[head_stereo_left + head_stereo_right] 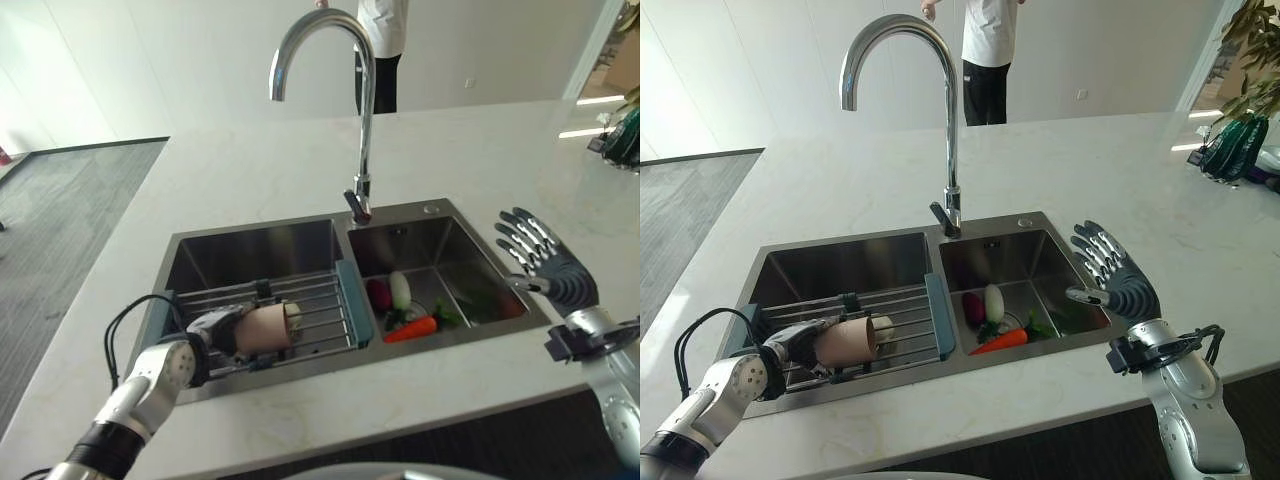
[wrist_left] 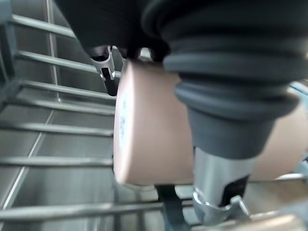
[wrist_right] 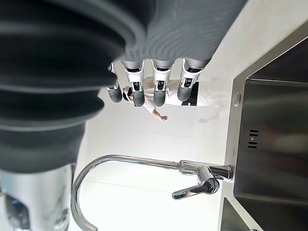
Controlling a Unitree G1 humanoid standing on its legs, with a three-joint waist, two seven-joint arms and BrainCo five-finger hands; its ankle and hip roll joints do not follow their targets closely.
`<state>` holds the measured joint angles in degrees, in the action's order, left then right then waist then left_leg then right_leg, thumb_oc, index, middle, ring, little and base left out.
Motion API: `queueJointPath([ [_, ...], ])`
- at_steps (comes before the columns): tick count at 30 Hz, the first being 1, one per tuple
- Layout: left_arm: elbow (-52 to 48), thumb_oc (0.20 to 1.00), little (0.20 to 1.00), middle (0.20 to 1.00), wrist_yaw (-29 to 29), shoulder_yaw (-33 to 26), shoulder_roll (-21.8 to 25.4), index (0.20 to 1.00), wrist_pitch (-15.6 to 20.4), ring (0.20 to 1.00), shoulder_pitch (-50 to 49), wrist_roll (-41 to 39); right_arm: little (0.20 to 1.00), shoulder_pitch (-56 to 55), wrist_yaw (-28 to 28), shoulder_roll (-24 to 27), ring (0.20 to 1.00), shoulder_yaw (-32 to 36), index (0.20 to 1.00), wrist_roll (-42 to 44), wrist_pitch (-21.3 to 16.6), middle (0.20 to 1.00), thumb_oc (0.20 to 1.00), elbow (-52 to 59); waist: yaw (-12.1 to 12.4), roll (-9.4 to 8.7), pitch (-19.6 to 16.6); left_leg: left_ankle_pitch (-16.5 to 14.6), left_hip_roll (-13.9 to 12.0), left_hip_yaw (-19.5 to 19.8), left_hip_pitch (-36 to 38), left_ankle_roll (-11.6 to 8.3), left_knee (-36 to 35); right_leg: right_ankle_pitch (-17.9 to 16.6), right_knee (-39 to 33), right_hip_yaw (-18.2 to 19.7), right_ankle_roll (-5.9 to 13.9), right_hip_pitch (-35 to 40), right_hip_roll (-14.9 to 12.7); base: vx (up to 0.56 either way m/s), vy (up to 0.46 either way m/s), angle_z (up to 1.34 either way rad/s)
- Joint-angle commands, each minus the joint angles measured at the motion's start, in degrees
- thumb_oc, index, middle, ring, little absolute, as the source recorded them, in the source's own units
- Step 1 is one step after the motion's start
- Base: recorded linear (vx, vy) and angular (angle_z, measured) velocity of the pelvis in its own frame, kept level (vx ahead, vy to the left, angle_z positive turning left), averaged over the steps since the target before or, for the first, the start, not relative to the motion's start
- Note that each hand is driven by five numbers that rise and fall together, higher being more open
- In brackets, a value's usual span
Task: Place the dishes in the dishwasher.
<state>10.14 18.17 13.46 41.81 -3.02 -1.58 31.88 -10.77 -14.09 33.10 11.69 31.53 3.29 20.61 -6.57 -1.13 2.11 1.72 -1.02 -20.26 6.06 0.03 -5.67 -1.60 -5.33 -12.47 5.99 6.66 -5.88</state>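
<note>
White counter | left hand fingers spread open round pink cup on sink rack | right hand fingers straight, empty

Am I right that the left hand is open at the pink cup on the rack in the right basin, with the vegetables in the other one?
Not quite: the left hand is open at the pink cup on the rack in the left basin; the vegetables lie in the right one, as the left eye view shows.
</note>
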Motion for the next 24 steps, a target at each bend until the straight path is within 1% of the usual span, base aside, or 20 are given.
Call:
queueJointPath([
  [1,4.9,1.0,1.0,1.0,-0.3,0.6,-0.4,1.0,-2.6,1.0,5.4,5.0,1.0,7.5,-0.1,-0.7,1.0,0.9,1.0,0.0,-1.7,1.0,1.0,2.1,-0.5,1.62,1.4,-3.2,-7.8,-0.3,5.7,-4.99,0.7,-2.6,0.3,-1.4,3.9,0.3,-2.5,0.0,0.0,0.0],
  [2,5.6,0.768,0.768,0.768,0.5,0.8,-0.6,0.768,-3.2,0.768,5.4,6.0,1.0,7.5,-0.1,-0.8,1.0,0.9,1.0,-0.1,-1.6,1.0,1.0,2.2,-0.5,1.65,1.4,-3.3,-7.9,-0.4,5.7,-4.98,0.7,-2.6,0.3,-1.4,3.91,0.3,-2.5,0.0,0.0,0.0],
  [3,6.0,0.413,0.413,0.413,0.8,1.0,-0.6,0.413,-3.2,0.413,5.3,7.4,1.0,7.5,-0.2,-0.9,1.0,0.9,1.0,-0.2,-1.6,1.0,1.0,2.2,-0.5,1.69,1.3,-3.3,-7.9,-0.5,5.7,-4.96,0.7,-2.6,0.3,-1.4,3.9,0.3,-2.5,0.0,0.0,0.0],
  [4,7.5,0.2,0.2,0.2,0.5,1.8,-0.6,0.2,-3.5,0.2,5.3,9.2,1.0,7.8,-0.6,-0.9,1.0,0.8,1.0,-0.2,-1.8,1.0,1.0,2.0,-0.7,1.7,1.3,-3.3,-7.9,-0.6,5.8,-4.99,0.7,-2.6,0.3,-1.2,3.93,0.3,-2.5,0.0,-0.007,-0.07],
  [5,8.5,0.2,0.2,0.2,-0.5,2.1,-0.6,0.2,-3.4,0.2,5.4,10.2,1.0,7.9,-0.5,-0.7,1.0,0.7,1.0,-0.1,-1.8,1.0,1.0,1.9,-0.8,1.7,1.3,-3.3,-7.9,-0.7,5.8,-5.02,0.7,-2.6,0.3,-1.1,3.94,0.2,-2.5,0.0,-0.008,-0.08],
  [6,9.6,0.2,0.2,0.2,-3.9,2.5,-0.3,0.2,-2.6,0.2,5.8,10.5,1.0,8.2,-0.2,-0.4,1.0,0.2,1.0,0.0,-1.8,1.0,1.0,1.9,-0.9,1.64,1.2,-3.3,-7.9,-0.8,5.9,-5.05,0.7,-2.6,0.3,-1.1,3.96,0.3,-2.5,0.0,-0.007,-0.07],
  [9,10.0,0.2,0.2,0.2,-8.6,2.3,0.5,0.2,0.0,0.2,6.5,10.6,1.0,7.9,-0.1,-0.3,1.0,0.2,1.0,0.2,-1.9,1.0,1.0,2.1,-1.1,1.57,1.2,-3.3,-7.8,-0.9,6.0,-5.0,0.7,-2.6,0.3,-1.0,3.96,0.3,-2.5,0.0,-0.006,-0.03],
  [10,8.5,0.2,0.2,0.2,-12.2,1.1,1.3,0.2,2.6,0.2,6.2,8.1,1.0,7.1,-0.6,-0.4,1.0,0.6,1.0,0.3,-2.6,1.0,1.0,2.0,-1.1,1.51,1.3,-3.3,-7.8,-1.0,6.1,-5.04,0.7,-2.7,0.3,-1.0,3.92,0.3,-2.5,0.0,0.0,0.0],
  [12,7.1,0.2,0.2,0.2,-15.6,-0.8,1.7,0.2,5.2,0.2,5.6,5.2,1.0,6.4,-1.0,-0.7,1.0,1.0,1.0,-0.2,-3.5,1.0,1.0,1.6,-0.9,1.46,1.3,-3.3,-7.8,-0.9,6.0,-5.05,0.7,-2.8,0.3,-1.1,3.89,0.4,-2.5,0.0,0.0,0.0],
  [13,6.1,0.2,0.2,0.2,-17.5,-2.1,1.8,0.2,6.4,0.2,5.4,2.3,1.0,6.2,-1.0,-0.9,1.0,1.1,1.0,-0.9,-4.1,1.0,1.0,1.4,-0.7,1.39,1.4,-3.3,-7.7,-0.7,6.0,-5.01,0.7,-2.8,0.3,-1.1,3.85,0.5,-2.5,0.01,-0.036,-0.01],
  [14,5.3,0.2,0.2,0.2,-19.5,-4.3,2.0,0.2,8.7,0.2,5.2,-0.2,1.0,6.0,-1.1,-1.1,1.0,1.2,1.0,-1.3,-4.5,1.0,1.0,1.3,-0.6,1.25,1.5,-3.4,-7.6,-0.4,6.0,-4.92,0.7,-2.8,0.3,-1.2,3.77,0.5,-2.5,0.02,-0.054,0.0],
  [16,3.5,0.2,0.2,0.2,-23.2,-8.0,2.3,0.2,11.7,0.2,4.8,-5.9,1.0,5.3,-1.6,-1.7,1.0,1.4,1.0,-1.7,-5.2,1.0,1.0,1.1,-0.4,1.04,1.3,-3.4,-7.6,-0.4,6.0,-4.85,0.7,-2.7,0.3,-1.3,3.67,0.6,-2.5,0.03,-0.077,0.01],
  [17,2.6,0.2,0.2,0.2,-25.0,-10.0,2.3,0.2,12.7,0.2,4.6,-8.0,1.0,5.0,-1.9,-2.0,1.0,1.5,1.0,-2.3,-5.5,1.0,1.0,1.1,-0.3,0.95,1.3,-3.5,-7.6,-0.3,6.1,-4.83,0.7,-2.6,0.3,-1.3,3.58,0.7,-2.4,0.05,-0.125,0.02],
  [18,0.8,0.2,0.2,0.2,-28.1,-13.0,2.3,0.2,13.8,0.2,4.0,-12.5,1.0,4.6,-2.7,-2.3,1.0,1.6,1.0,-3.1,-6.0,1.0,1.0,1.2,-0.1,0.74,1.2,-3.5,-7.7,-0.2,6.1,-4.78,0.7,-2.5,0.3,-1.4,3.38,0.7,-2.3,0.04,-0.119,0.02],
  [19,0.0,0.2,0.2,0.2,-28.8,-14.0,2.1,0.2,14.1,0.2,3.7,-13.6,1.0,4.5,-2.9,-2.3,1.0,1.7,1.0,-2.8,-6.2,1.0,1.0,1.4,0.0,0.68,1.3,-3.4,-7.7,-0.1,6.1,-4.78,0.7,-2.4,0.3,-1.5,3.31,0.7,-2.3,0.04,-0.142,0.02],
  [20,-3.1,0.2,0.2,0.2,-29.1,-17.1,1.2,0.2,14.2,0.2,2.4,-15.5,1.0,4.0,-3.0,-2.7,1.0,2.2,1.0,-3.0,-6.6,1.0,1.0,1.9,0.4,0.53,1.3,-3.4,-7.9,0.0,6.1,-4.85,0.7,-2.3,0.3,-1.6,3.1,0.8,-2.1,0.05,-0.247,0.08],
  [21,-10.0,0.2,0.2,0.2,-31.0,-23.5,-1.8,0.2,15.7,0.2,-2.0,-21.5,1.0,3.2,-2.0,-3.4,1.0,3.3,1.0,-3.6,-8.7,1.0,1.0,3.2,1.7,0.23,1.1,-3.0,-8.4,0.7,5.9,-5.22,0.7,-1.9,0.3,-2.1,2.46,0.7,-1.6,0.06,-0.292,0.09],
  [22,-13.1,0.2,0.2,0.2,-31.8,-26.0,-3.5,0.2,16.9,0.2,-4.1,-24.1,1.0,2.8,-1.6,-3.7,1.0,4.2,1.0,-3.2,-8.6,1.0,1.0,3.9,2.4,0.16,1.1,-2.5,-8.9,0.9,5.5,-5.59,0.7,-1.7,0.3,-2.5,2.09,0.6,-1.3,0.03,-0.348,0.14],
  [23,-17.8,0.2,0.2,0.2,-31.2,-29.2,-6.8,0.2,18.7,0.2,-7.3,-28.3,1.0,2.3,-1.3,-4.3,1.0,5.7,1.0,-2.5,-8.8,1.0,1.0,5.1,3.7,0.03,1.3,-1.3,-10.1,1.0,4.4,-6.41,0.7,-1.3,0.3,-3.4,1.43,0.3,-0.8,-0.06,-0.228,0.14],
  [24,-19.7,0.2,0.2,0.2,-31.0,-30.1,-8.3,0.2,19.7,0.2,-8.4,-29.3,1.0,2.2,-1.0,-4.5,1.0,6.1,1.0,-2.5,-9.1,1.0,1.0,5.5,4.2,-0.07,1.4,-0.3,-10.6,1.0,3.5,-6.78,0.7,-1.5,0.3,-3.7,1.06,-0.2,-0.7,-0.3,-0.284,0.16],
])
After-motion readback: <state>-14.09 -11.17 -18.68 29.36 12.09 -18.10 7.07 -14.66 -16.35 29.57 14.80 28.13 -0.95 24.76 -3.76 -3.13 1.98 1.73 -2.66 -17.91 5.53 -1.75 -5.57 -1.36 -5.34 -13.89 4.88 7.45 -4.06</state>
